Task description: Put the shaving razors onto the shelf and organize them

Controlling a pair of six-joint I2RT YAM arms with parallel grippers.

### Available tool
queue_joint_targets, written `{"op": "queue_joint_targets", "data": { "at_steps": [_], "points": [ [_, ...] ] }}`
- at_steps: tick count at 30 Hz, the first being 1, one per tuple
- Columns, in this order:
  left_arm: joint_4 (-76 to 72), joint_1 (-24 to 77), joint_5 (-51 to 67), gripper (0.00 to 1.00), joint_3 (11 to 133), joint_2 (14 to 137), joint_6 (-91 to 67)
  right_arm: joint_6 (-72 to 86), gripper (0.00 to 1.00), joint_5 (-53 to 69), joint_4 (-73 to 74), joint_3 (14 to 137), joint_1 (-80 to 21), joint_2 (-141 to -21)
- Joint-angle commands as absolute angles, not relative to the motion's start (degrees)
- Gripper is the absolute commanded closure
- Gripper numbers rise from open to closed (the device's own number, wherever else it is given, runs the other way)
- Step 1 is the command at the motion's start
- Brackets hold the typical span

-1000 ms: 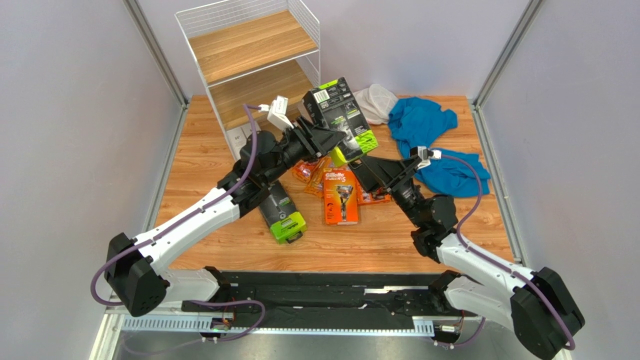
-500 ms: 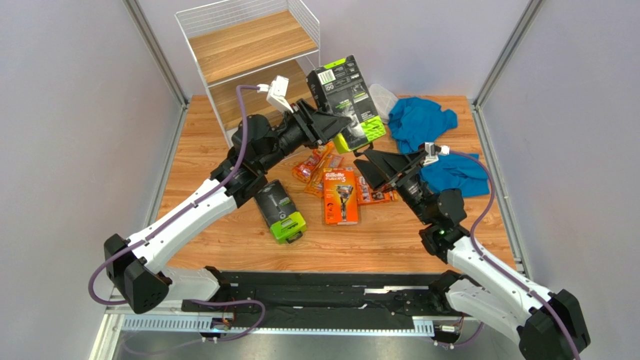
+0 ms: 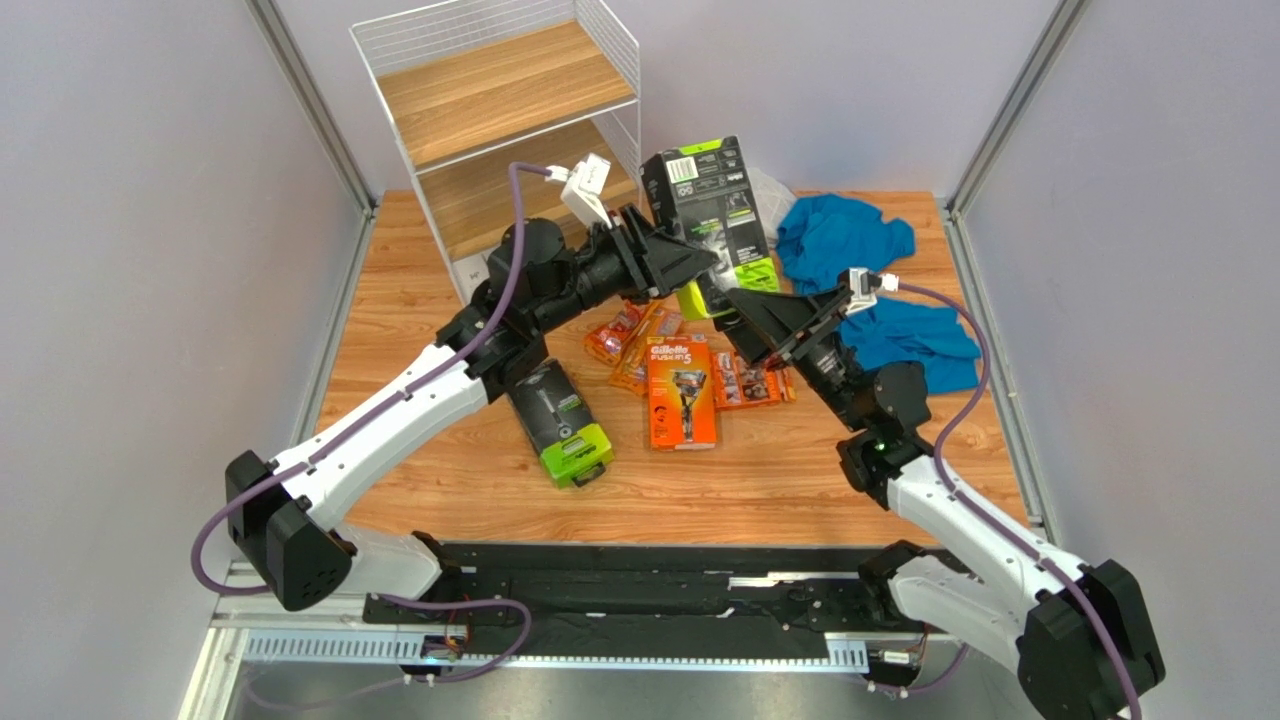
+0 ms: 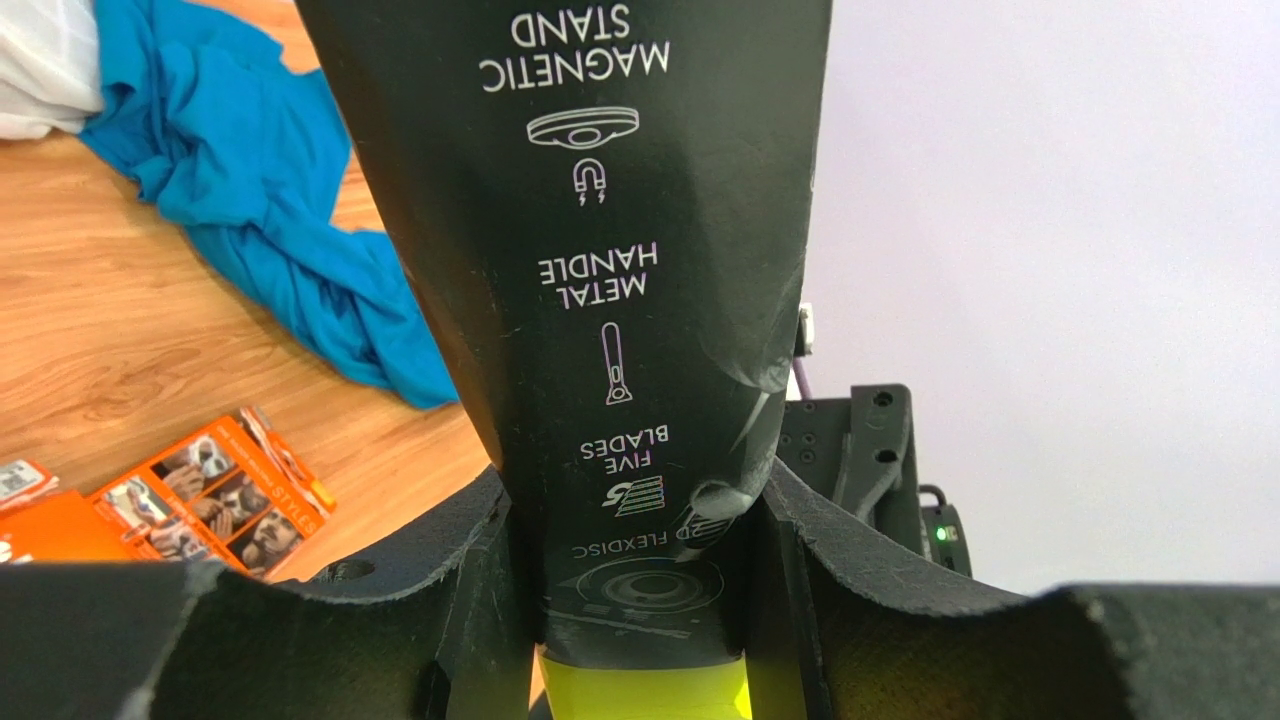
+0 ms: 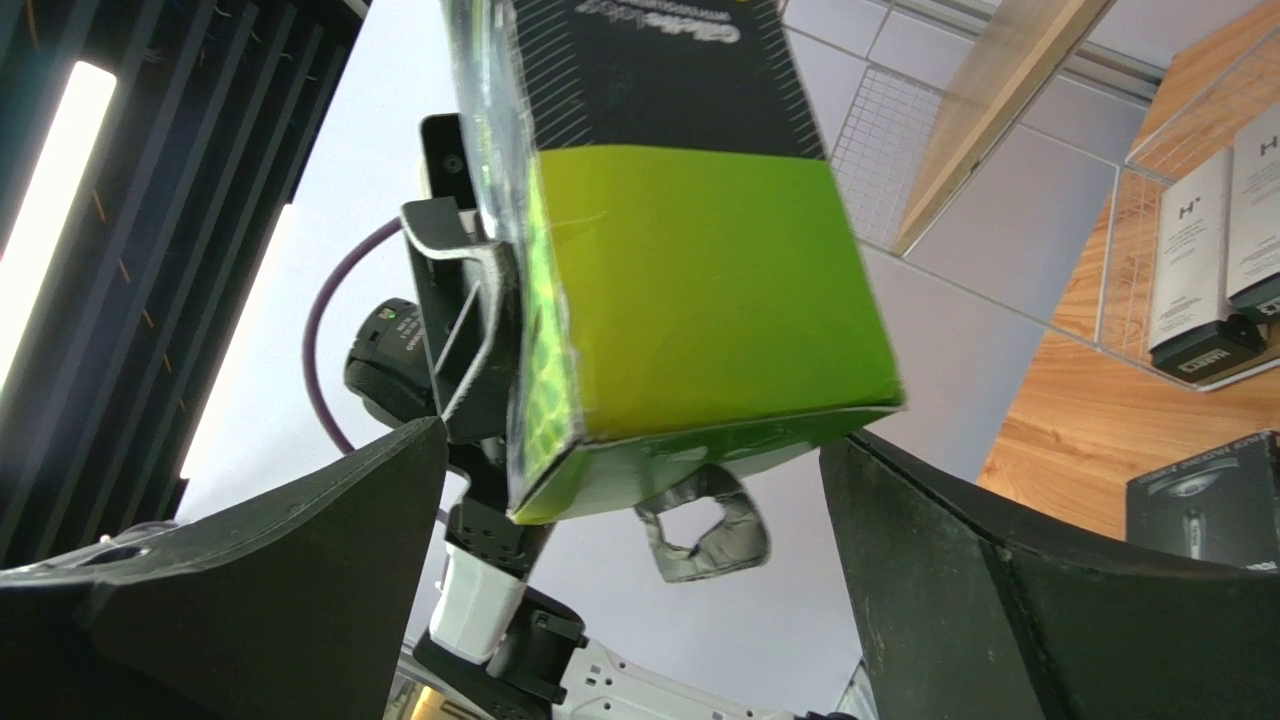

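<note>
Black pack point(image 3: 703, 195) at shelf's point(image 3: 496, 105) four o'clock is being pinched by left fingers point(image 4: 346, 630); right fingers point(image 5: 256, 600) are being held spread.

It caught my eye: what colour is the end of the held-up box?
Lime green, on an otherwise black box; it shows best in the right wrist view.

Left arm point(image 3: 383, 425), right arm point(image 3: 969, 528): white links, blk joints. Left tool point(image 3: 703, 267), right tool point(image 3: 747, 317): blk, wedge-shaped. Purple cable point(image 3: 508, 255) per arm.
</note>
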State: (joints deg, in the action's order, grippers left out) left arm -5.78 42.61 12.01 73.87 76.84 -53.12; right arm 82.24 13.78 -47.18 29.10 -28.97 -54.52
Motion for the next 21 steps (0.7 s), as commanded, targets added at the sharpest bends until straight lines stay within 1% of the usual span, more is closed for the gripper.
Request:
{"op": "queue_joint_targets", "data": {
  "at_steps": [1, 6, 10, 16, 18, 19, 21],
  "points": [
    [-10.64, 42.54, 13.36, 1.00, 79.98, 75.32, -50.45, 82.35, 0.01, 17.14, -51.24, 31.64, -26.37, -55.55],
    [-10.11, 42.45, 14.24, 1.00, 80.68, 75.67, -50.80, 81.74, 0.01, 19.59, -51.42, 33.39, -22.86, -56.86],
    [-10.02, 42.28, 15.99, 1.00, 81.82, 76.72, -52.12, 80.77, 0.01, 23.98, -51.15, 35.77, -21.18, -59.67],
    [-9.05, 41.92, 18.02, 1.00, 83.41, 78.22, -52.73, 85.68, 0.02, 26.89, -64.84, 35.77, -20.66, -66.43],
    [-9.23, 41.57, 18.54, 1.00, 83.23, 78.40, -53.17, 87.01, 0.05, 27.77, -69.33, 36.21, -20.57, -68.19],
    [-9.40, 41.57, 18.46, 1.00, 83.15, 78.40, -53.35, 88.14, 0.13, 28.47, -70.48, 36.30, -20.65, -68.81],
    [-9.67, 41.48, 18.28, 1.00, 82.71, 78.40, -53.52, 88.94, 0.22, 28.48, -72.68, 35.95, -20.65, -69.87]
  ]
}}
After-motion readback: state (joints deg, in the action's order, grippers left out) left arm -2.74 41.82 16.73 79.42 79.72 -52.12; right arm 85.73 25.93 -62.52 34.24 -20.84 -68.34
